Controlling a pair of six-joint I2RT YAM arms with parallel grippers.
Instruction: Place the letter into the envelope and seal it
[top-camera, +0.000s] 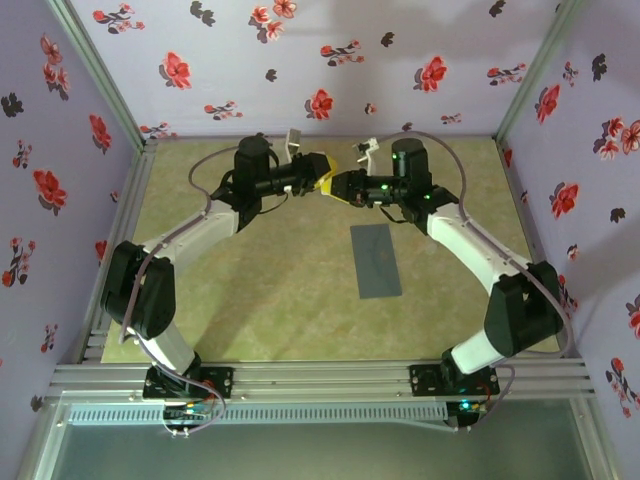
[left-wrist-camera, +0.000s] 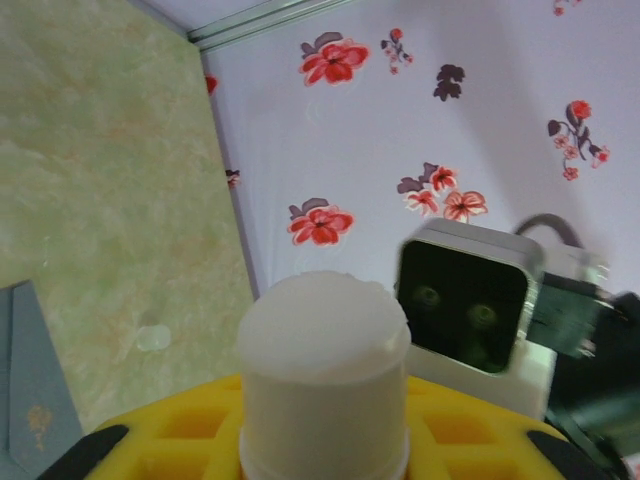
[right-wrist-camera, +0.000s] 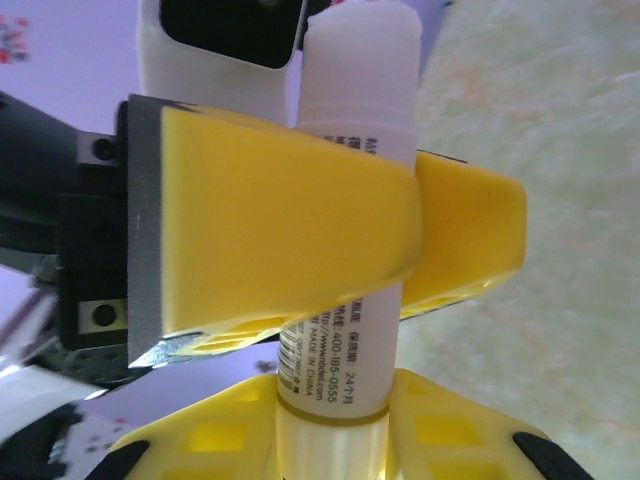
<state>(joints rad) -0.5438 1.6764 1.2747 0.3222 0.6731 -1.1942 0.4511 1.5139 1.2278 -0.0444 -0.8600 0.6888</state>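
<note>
Over the far middle of the table (top-camera: 280, 300), toward twelve o'clock in the top view, the left gripper (top-camera: 322, 181) and right gripper (top-camera: 338, 186) meet tip to tip around a white glue stick (right-wrist-camera: 345, 345). In the right wrist view, the left gripper's yellow fingers (right-wrist-camera: 280, 220) are pinched across the stick's printed body. The right gripper's own pair sits close against either side of the clear lower end (so both appear to grip it). The stick's white cap (left-wrist-camera: 325, 340) faces the left wrist camera. The slate-grey envelope (top-camera: 376, 260) lies flat on the table, at about five o'clock from the grippers. Its long side runs twelve to six, apart from both.
</note>
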